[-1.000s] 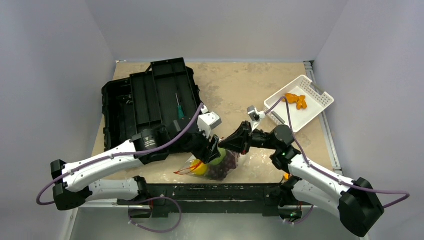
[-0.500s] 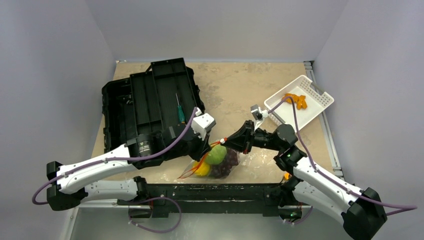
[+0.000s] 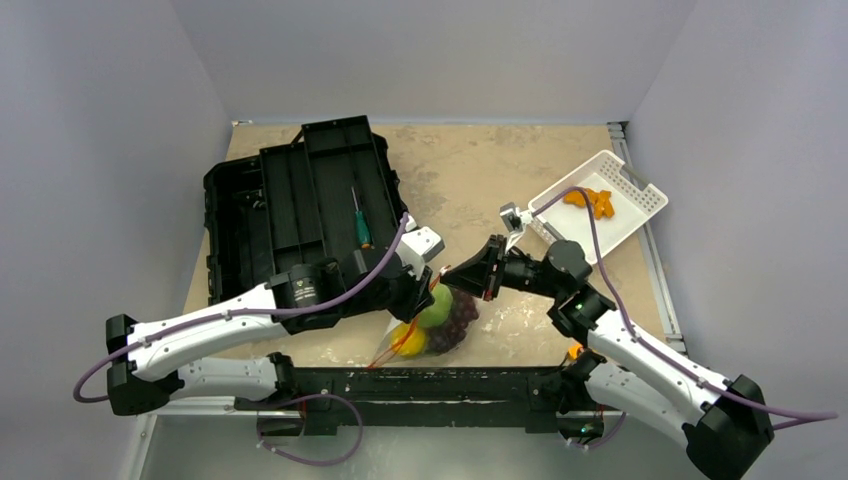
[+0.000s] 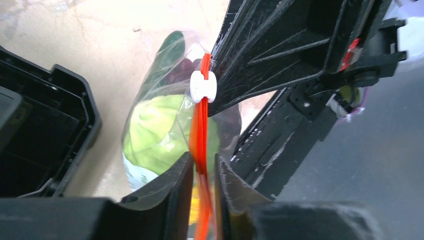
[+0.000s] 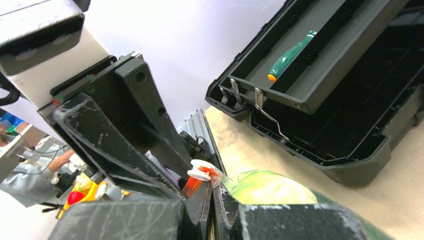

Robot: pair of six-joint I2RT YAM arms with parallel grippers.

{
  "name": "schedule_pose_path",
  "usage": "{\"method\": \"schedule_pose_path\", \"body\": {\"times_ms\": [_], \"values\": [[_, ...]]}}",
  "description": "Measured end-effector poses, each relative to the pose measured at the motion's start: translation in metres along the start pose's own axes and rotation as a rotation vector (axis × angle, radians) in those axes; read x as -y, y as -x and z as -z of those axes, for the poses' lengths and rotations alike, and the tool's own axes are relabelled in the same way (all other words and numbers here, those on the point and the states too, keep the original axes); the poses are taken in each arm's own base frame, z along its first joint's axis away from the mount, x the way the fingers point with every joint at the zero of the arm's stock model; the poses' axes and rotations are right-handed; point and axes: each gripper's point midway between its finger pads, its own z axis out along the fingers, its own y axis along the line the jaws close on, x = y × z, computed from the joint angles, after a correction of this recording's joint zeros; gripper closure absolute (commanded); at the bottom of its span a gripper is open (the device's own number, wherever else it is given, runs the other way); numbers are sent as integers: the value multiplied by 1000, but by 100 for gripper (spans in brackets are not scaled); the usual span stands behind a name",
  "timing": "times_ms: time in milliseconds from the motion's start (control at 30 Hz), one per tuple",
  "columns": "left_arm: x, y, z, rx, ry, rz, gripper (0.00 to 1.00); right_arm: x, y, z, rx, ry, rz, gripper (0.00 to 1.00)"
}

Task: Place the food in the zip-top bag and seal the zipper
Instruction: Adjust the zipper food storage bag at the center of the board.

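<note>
The zip-top bag point(image 3: 432, 322) hangs between both grippers near the table's front, holding a green cabbage point(image 4: 155, 135), purple grapes point(image 3: 459, 316) and a yellow lemon point(image 3: 408, 341). Its orange-red zipper point(image 4: 200, 130) runs upright in the left wrist view, with a white slider point(image 4: 202, 86) at its far end. My left gripper point(image 4: 204, 161) straddles the strip with its jaws narrowly apart; a thin gap shows on the right side. My right gripper point(image 5: 212, 189) is shut on the bag's corner just under the slider point(image 5: 200, 170). Further food is in the white basket.
An open black toolbox point(image 3: 290, 200) lies at the left, with a green-handled screwdriver point(image 3: 360, 226) in its tray. A white slotted basket point(image 3: 605, 205) with an orange item point(image 3: 590, 199) sits at the back right. The left arm's forearm lies across the toolbox's near corner.
The left gripper's jaws have come in from wide to narrow around the orange strip. The bag has swung a little to the right, and the right gripper has kept its hold.
</note>
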Motion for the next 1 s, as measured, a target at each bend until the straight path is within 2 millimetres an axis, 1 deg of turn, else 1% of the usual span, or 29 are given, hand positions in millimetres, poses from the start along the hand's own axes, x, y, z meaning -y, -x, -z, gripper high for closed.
{"method": "schedule_pose_path", "body": {"times_ms": [100,133,167,200,233,300,333,400,433,500,600,667,700,767,833,900,933,1000], "values": [[-2,-1,-2,-9,17,0,98,2,2,-1,-7,-25,-23,100],[-3,-1,-2,-11,20,1,100,3,2,-1,-11,-35,-27,100],[-3,-2,-2,-13,22,1,100,3,3,-2,-17,-41,-26,98],[-3,-2,-2,-14,22,2,100,4,2,-2,-24,-47,-21,93],[-3,-2,-2,-17,23,2,100,5,2,-2,-34,-53,-11,82],[-3,-3,-2,-18,21,1,100,5,4,-2,-51,-62,24,64],[-3,-3,-1,-17,17,2,100,4,5,-2,-57,-58,54,57],[0,-3,2,-17,0,1,100,0,8,-2,-69,-33,127,46],[1,-4,3,-17,-12,0,100,-4,10,-2,-73,-13,166,43],[3,-7,7,-22,-36,0,100,-11,12,-3,-73,37,238,41],[4,-11,12,-26,-62,5,100,-22,14,-6,-74,127,309,40],[3,-12,16,-24,-71,11,100,-23,10,-11,-90,175,327,39],[3,-12,17,-21,-71,15,100,-21,8,-12,-99,177,323,37],[1,-12,19,-13,-66,37,100,-9,3,-17,-118,140,289,30],[-2,-10,19,-6,-44,71,100,6,4,-18,-118,52,244,24],[-9,-11,19,-7,6,116,100,18,14,-17,-92,-63,202,19],[-15,-12,19,-12,50,152,100,22,21,-16,-70,-119,186,17],[-23,-8,19,-7,129,229,100,28,39,-9,-18,-232,167,15]]}}
